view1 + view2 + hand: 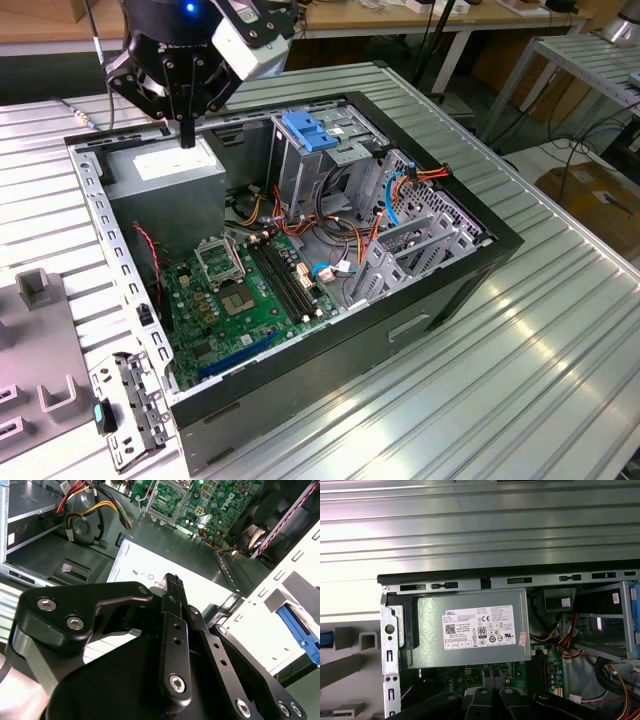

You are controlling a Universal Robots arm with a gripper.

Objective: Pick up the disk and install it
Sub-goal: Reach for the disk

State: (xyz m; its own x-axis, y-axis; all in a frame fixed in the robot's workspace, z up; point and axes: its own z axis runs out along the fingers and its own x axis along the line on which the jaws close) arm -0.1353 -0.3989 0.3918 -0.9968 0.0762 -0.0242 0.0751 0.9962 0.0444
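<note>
One grey piece with a blue side rail, most likely the disk, sits outside the computer case. It is just past the case wall, on the side of the power supply away from the drive cage. It's cut off at the picture edge in the second wrist view, so its long axis can't be called. Gripper hangs just above the power supply, over its white sticker, pointing down, jaws pressed together with nothing between them. So the disk lies sideways from the jaws, across the case wall, not under them. Drive cage with blue tab stands on the power supply's other side; motherboard lies beside the power supply on the case floor. Judging by the empty jaws, disk not yet picked up.
</note>
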